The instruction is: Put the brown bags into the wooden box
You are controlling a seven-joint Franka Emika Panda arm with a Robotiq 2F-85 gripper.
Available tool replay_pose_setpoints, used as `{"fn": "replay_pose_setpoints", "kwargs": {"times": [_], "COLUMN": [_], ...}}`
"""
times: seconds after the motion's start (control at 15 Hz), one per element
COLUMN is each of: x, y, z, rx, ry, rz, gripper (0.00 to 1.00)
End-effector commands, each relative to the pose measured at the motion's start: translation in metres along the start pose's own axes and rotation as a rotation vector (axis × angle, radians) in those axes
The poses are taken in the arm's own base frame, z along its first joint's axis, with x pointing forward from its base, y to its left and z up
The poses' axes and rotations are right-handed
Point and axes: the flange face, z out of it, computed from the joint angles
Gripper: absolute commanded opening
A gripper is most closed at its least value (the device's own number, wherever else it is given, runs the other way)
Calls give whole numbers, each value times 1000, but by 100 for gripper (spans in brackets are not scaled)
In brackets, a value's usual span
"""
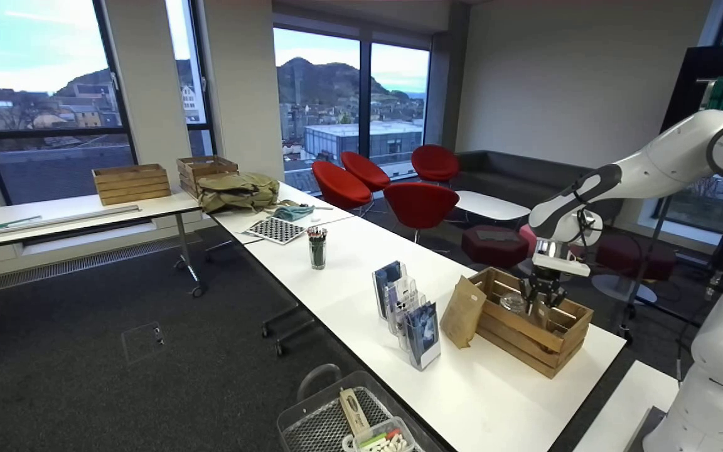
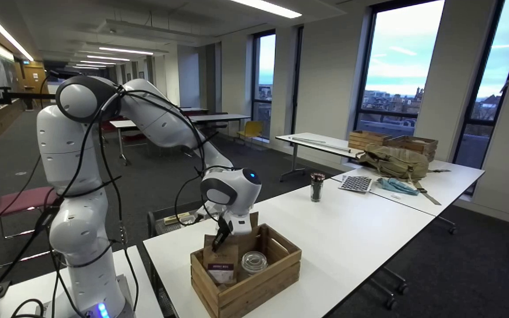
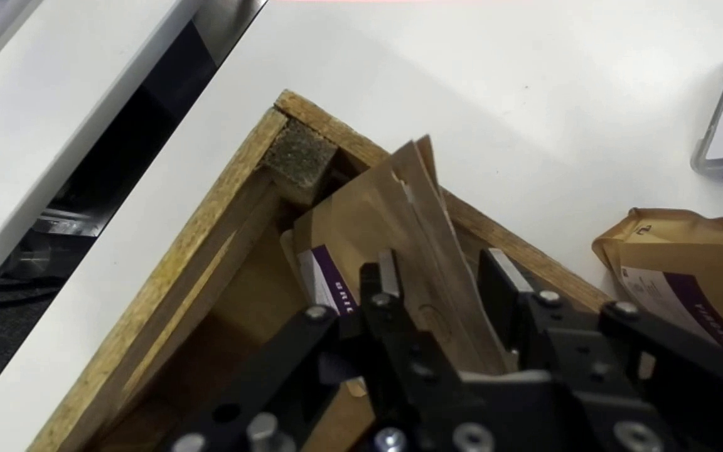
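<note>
The wooden box (image 1: 521, 342) is a slatted crate near the table's end; it also shows in an exterior view (image 2: 263, 293) and in the wrist view (image 3: 191, 251). A brown bag (image 2: 222, 260) with a purple and white label stands inside the crate at one end; it also shows in the wrist view (image 3: 368, 207). Another brown bag (image 1: 463, 312) stands tilted outside, by the crate's long side; it also shows in the wrist view (image 3: 706, 270). My gripper (image 3: 450, 270) is open over the crate, its fingers apart on either side of the inside bag's top.
A lidded clear jar (image 2: 253, 262) sits in the crate, also in an exterior view (image 1: 513, 302). Clear holders with blue booklets (image 1: 424, 333) stand beside the outside bag. A glass of pencils (image 1: 317, 250), a checkered board (image 1: 277, 230) and a green backpack (image 1: 239, 190) lie farther along.
</note>
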Motion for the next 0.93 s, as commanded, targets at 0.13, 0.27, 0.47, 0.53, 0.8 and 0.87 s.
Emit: {"fn": "replay_pose_setpoints", "kwargs": {"times": [0.13,0.27,0.47,0.53,0.8,0.87], "x": [-18,-36,-67,-79,-115,-120], "y": [7,10,2,-5,-44,-58], "z": [-48,-71,-102,-112,-134,-136], "rx": [31,42,31,15,-20,-37], "ry": [117,179,290,316,410,420], "rz": [-23,-71,-201,-248,-439,-490], "gripper": [85,99,100,100,100,100]}}
